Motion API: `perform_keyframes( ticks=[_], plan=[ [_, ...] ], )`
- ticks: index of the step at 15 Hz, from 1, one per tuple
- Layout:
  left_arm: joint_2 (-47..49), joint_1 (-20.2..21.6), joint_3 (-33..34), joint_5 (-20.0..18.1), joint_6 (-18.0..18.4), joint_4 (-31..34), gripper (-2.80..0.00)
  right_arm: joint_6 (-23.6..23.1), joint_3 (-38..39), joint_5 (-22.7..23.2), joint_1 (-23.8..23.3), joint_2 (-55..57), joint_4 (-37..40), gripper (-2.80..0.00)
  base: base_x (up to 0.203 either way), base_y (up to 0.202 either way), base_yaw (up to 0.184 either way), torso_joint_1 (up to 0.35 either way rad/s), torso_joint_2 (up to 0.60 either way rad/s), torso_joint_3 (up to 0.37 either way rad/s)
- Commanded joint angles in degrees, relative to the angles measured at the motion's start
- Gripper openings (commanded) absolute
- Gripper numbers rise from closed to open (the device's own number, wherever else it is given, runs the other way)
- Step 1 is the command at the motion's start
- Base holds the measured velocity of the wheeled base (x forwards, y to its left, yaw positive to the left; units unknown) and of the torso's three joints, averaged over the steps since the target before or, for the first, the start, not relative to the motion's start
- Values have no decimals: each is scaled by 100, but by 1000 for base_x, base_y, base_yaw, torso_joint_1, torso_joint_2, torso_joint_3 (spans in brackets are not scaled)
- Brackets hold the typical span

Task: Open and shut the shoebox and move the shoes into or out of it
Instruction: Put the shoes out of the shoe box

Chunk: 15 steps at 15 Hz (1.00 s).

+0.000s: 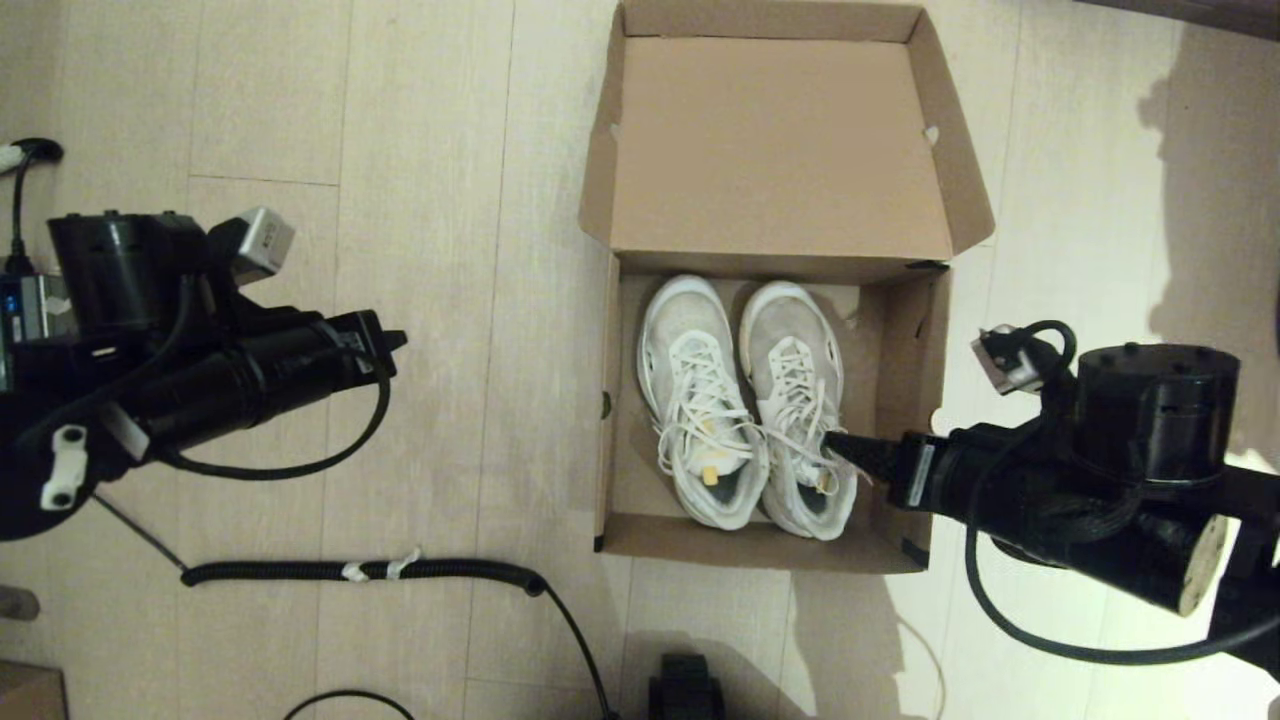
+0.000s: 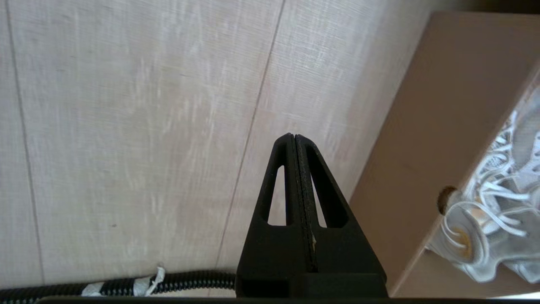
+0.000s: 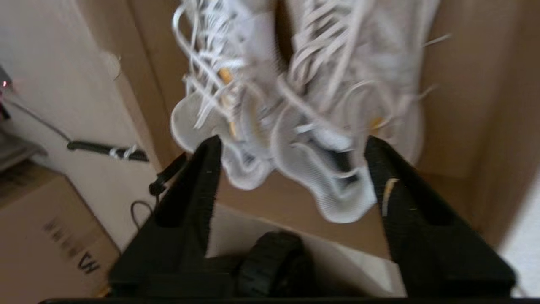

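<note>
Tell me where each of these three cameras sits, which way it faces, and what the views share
Head: high, facing down at the open shoebox holding the shoes; both arms show.
Left wrist: behind the shut left gripper, facing floor beside the box.
Right wrist: behind the open right gripper, facing the shoes' heels.
Shared: all three show shoebox and shoes.

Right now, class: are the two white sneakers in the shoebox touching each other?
Touching. The head view shows the left sneaker and the right sneaker side by side in the open shoebox, their heel ends pressed together with no box floor showing between them.
</note>
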Motion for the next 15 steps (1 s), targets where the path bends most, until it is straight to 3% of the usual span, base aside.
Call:
perform_keyframes(
  ticks=[1, 7, 10, 15],
  plan=[
    [-59, 31, 49, -3, -10, -22, -280, 33, -43, -37, 170, 214, -6, 0, 0, 0, 0, 0, 0, 0],
    [-76, 92, 209, -3, -17, -22, -280, 18, -32, -79, 801, 624, -37, 0, 0, 0, 0, 0, 0, 0],
    [-134, 91, 269, -3, -18, -31, -280, -15, 52, -120, 856, 1004, -98, 0, 0, 0, 0, 0, 0, 0],
    [-218, 84, 366, -11, -10, -31, -280, -272, 137, -485, 773, 1764, -1068, 0, 0, 0, 0, 0, 0, 0]
  ],
)
